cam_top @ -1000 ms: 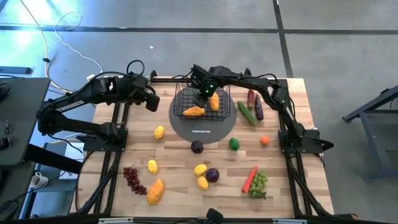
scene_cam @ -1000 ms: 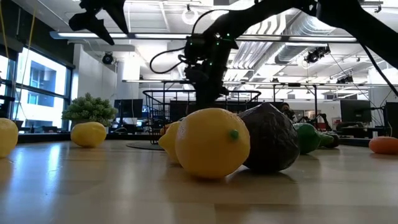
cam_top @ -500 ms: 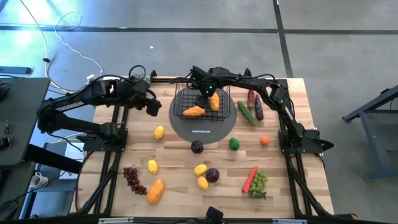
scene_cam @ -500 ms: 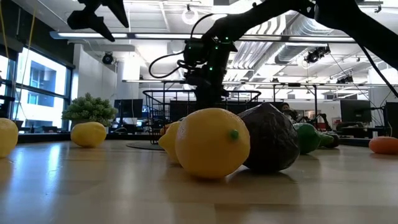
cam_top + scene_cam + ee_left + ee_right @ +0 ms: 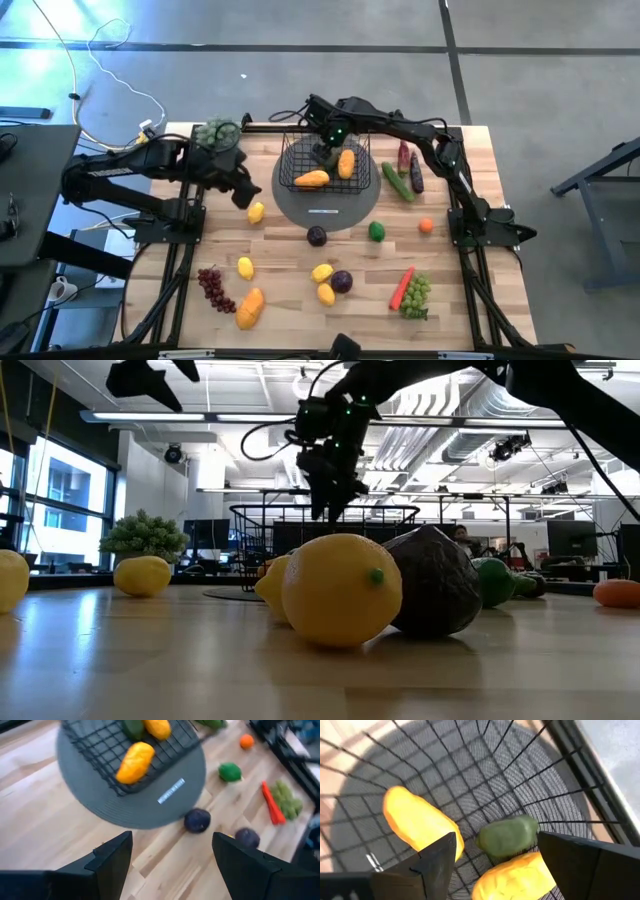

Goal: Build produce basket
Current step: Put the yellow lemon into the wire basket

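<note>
Hovering over the basket (image 5: 322, 165) at the table's far centre, the right gripper (image 5: 327, 150) is open and empty; inside lie two mangoes (image 5: 415, 826) and a green fruit (image 5: 508, 837). The left gripper (image 5: 167, 865), open and empty, moves toward the front, left of the basket.

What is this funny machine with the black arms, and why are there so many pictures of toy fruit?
It is a robot with two arms, each ending in a two-finger claw. One camera looks down from above, one sits low on the table, and one rides on each wrist.

The right gripper hangs open over the basket, a black wire one standing on a grey disc. Inside lie two orange mangoes and a green fruit. The left gripper is open too, holding nothing, beside a lemon.

More toy produce waits on the wooden table: purple grapes, a carrot, green grapes, plums.
</note>
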Available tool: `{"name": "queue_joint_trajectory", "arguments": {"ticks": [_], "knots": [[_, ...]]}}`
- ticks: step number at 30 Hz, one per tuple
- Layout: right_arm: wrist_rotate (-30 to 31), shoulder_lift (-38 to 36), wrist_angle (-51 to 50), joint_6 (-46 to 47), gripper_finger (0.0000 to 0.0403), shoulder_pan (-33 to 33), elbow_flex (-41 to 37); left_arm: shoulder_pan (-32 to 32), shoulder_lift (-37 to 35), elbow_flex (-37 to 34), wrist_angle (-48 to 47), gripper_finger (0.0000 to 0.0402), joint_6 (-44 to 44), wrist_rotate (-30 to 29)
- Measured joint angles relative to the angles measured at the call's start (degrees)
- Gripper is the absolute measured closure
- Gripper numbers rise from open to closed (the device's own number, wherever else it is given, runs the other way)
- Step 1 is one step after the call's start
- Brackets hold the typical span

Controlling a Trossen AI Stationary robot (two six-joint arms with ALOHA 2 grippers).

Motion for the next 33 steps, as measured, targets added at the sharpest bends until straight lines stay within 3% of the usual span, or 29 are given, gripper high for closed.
{"name": "queue_joint_trajectory", "arguments": {"ticks": [13,18,33], "knots": [[0.0,-0.1,-10.2,9.7,0.0139,1.9,10.7,-9.9,0.0,0.0,-7.1,0.0137,18.2,7.5],[-0.4,-1.2,-12.1,12.7,0.0139,4.1,10.6,-13.1,0.0,0.0,-8.7,0.0137,18.4,7.5],[0.8,-2.3,-16.3,17.9,0.0139,13.6,10.6,-24.1,3.1,-0.7,-9.6,0.0137,40.5,7.6]]}}
